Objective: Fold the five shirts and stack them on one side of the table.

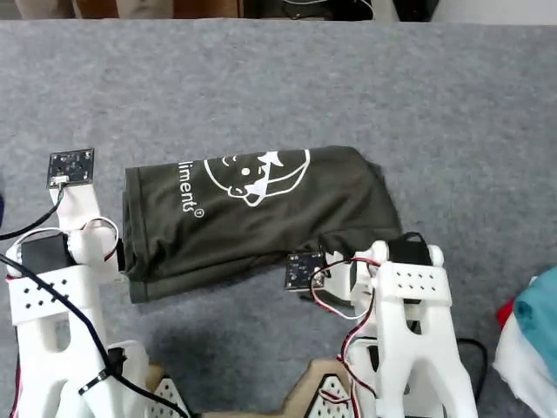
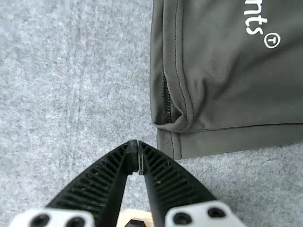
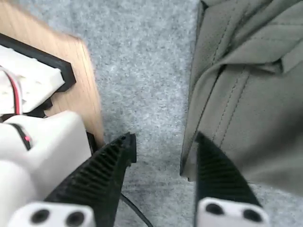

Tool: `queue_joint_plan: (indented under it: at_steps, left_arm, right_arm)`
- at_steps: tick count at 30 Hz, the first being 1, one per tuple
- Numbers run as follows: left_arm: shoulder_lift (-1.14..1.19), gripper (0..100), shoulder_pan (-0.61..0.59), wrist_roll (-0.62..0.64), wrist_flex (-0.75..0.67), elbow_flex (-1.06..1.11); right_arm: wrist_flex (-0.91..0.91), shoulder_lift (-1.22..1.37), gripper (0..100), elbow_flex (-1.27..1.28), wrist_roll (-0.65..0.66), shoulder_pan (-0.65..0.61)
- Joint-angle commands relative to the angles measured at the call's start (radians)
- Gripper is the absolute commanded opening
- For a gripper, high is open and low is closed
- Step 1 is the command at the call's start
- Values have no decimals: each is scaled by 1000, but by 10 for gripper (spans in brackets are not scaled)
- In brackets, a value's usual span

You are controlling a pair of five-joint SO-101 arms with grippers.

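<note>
So the whole grey felt-like table cover (image 1: pixel 261 78) has one dark olive shirt with a white print (image 1: pixel 261 218) lying roughly in the middle. It's folded into a long rectangle and sits a bit tilted.

The white 3D-printed left arm (image 1: pixel 52 287) is parked at the shirt's short end, and the white right arm (image 1: pixel 409 296) is at its near long edge. Both are mounted on a light wooden base board (image 1: pixel 296 401).

Over at the table's right edge there's a small pile of teal, white and red clothes (image 1: pixel 531 331), well apart from the olive one.

The left gripper (image 2: pixel 136 147) has its black ribbed jaws pressed together on nothing, over bare cover just beside the shirt's hemmed corner (image 2: pixel 173 118).

The right gripper (image 3: pixel 164 142) has its jaws spread apart. One finger (image 3: pixel 213 165) is right at the shirt's edge (image 3: pixel 199 109), the other is over bare cover. I can't tell if it actually touches the cloth.
</note>
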Motion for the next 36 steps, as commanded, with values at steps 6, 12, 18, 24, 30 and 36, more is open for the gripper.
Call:
queue_joint_plan:
  at_steps: [6,12,18,24,30,36]
  left_arm:
    - [4,19,-9,-2,-9,8]
    - [4,19,-9,0,-5,8]
    - [4,19,-9,-2,-3,9]
    - [4,19,-6,-3,-3,9]
    - [4,19,-9,-3,-3,9]
    - [1,19,-11,-3,-2,9]
  right_arm:
    - [-83,-25,249,7,-68,-122]
    - [-173,-24,249,18,-118,-205]
    - [-288,-24,245,120,-118,-205]
    - [-322,-24,125,174,-120,-200]
    - [-324,-24,92,185,-121,-197]
    - [-381,-24,72,202,-121,-150]
